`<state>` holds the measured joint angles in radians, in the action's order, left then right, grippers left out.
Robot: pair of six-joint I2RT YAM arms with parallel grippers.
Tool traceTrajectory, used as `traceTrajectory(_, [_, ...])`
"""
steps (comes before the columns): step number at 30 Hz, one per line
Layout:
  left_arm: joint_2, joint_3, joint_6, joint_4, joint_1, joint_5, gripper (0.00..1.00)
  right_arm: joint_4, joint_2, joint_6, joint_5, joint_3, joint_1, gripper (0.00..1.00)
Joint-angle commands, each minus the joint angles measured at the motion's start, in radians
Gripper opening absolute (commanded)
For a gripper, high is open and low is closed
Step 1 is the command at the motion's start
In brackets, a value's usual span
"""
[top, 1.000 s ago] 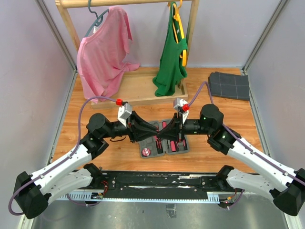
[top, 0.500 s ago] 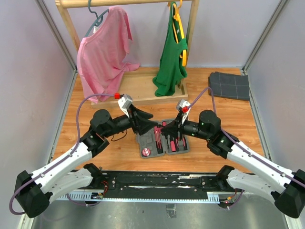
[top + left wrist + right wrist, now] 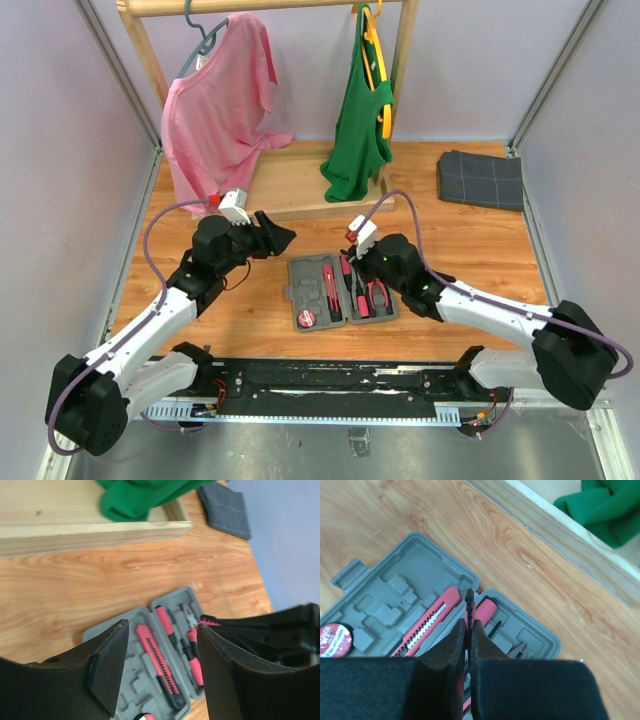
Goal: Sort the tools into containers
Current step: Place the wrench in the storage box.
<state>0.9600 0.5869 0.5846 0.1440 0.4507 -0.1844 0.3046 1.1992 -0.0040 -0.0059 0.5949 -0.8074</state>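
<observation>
Arms reached inward over a wooden table (image 3: 200, 310). The left gripper (image 3: 280, 240) hung above the boards, left of a flat grey plastic tool case (image 3: 298, 272), pointing right with its jaws spread wide and empty. The right arm lay low and bent, and the right gripper (image 3: 469, 624) was over the case's hinge, jaws pinched narrow on a thin red-and-black screwdriver (image 3: 468, 600). The screwdriver ran in line with the fingers, its tip poking out beyond them. The case lay open, long side left to right. A long pink knife-like tool (image 3: 328, 288) in its left half ran near to far.
</observation>
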Motion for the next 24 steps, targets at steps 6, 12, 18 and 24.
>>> traceTrajectory(6, [0.014,-0.123,0.051,-0.014,-0.056,0.126,0.61,0.167,0.175,-0.564,0.042,0.040,-0.194,0.04])
traceTrajectory(12, [-0.020,-0.198,0.045,0.002,-0.059,0.191,0.61,0.065,0.315,-0.726,0.049,0.150,-0.256,0.03])
traceTrajectory(18, [-0.060,-0.269,0.040,0.048,-0.068,0.242,0.61,0.040,0.406,-0.788,0.075,0.230,-0.273,0.04])
traceTrajectory(24, [0.006,-0.286,0.047,0.156,-0.140,0.185,0.61,0.032,0.480,-0.834,0.114,0.280,-0.278,0.05])
